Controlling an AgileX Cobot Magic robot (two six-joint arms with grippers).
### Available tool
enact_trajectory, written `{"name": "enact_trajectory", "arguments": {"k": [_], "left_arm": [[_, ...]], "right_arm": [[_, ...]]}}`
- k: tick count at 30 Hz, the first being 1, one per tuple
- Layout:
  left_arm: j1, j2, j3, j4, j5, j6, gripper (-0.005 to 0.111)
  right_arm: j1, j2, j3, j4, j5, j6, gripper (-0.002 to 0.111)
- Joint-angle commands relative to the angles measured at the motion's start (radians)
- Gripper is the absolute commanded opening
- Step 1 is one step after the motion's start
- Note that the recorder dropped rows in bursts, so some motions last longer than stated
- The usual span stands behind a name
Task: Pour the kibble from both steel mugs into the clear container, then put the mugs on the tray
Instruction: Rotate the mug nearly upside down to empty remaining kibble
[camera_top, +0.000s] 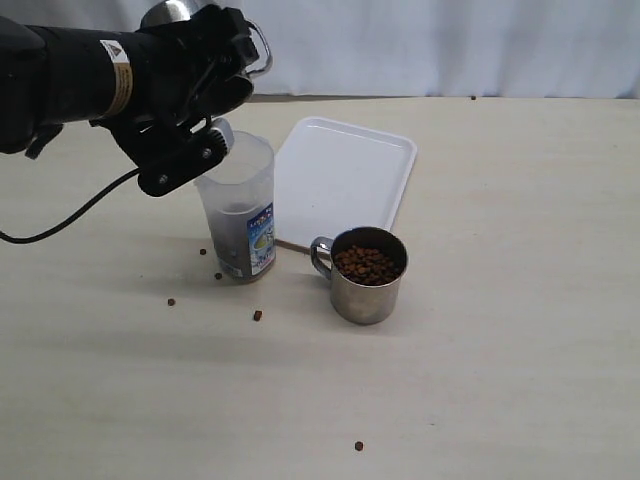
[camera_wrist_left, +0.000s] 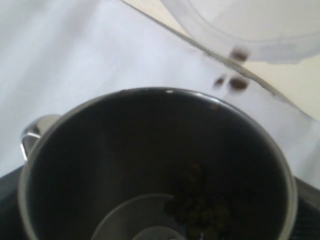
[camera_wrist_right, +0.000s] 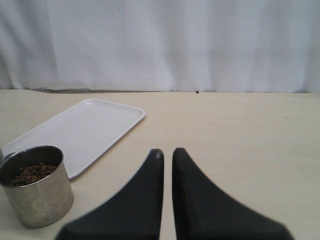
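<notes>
Nearest the camera, loose pellets (camera_top: 257, 315) lie scattered on the table (camera_top: 500, 350). Behind them the full mug (camera_top: 367, 275) stands upright, loaded with kibble (camera_top: 366, 265). It is well apart from the left gripper (camera_top: 215, 62), and it sits ahead of the right gripper (camera_wrist_right: 167, 159), off to one side. Just beside this mug stands the clear container (camera_top: 238, 205), with a dark layer of kibble in its bottom. The held mug (camera_top: 185, 12) is tipped above the container's mouth. The tray (camera_top: 345, 175) lies farther back, its near edge close behind the full mug and the container.

The left gripper is clamped on the held mug, jaws spread wide across its body. The right gripper's fingers are drawn almost together and grip nothing.

In the exterior view the arm covers most of the held mug, so only its top edge and loop handle show. The left wrist view is blurred: a few pellets sit deep inside the mug, and a couple more are smeared near the container's rim. The right gripper lies outside the exterior view.
</notes>
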Motion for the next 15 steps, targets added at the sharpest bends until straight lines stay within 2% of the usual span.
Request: {"name": "enact_trajectory", "arguments": {"k": [1, 7, 15], "left_arm": [[-0.008, -0.003, -0.012, -0.006, 0.001, 0.003, 0.000], [-0.010, -0.003, -0.012, -0.006, -0.001, 0.003, 0.000], [-0.066, -0.003, -0.012, -0.006, 0.033, 0.014, 0.000]], "right_arm": [[0.003, -0.003, 0.005, 0.001, -0.008, -0.007, 0.005], [0.003, -0.003, 0.005, 0.001, -0.008, -0.007, 0.005], [0.003, -0.003, 0.005, 0.001, -0.008, -0.007, 0.005]]}}
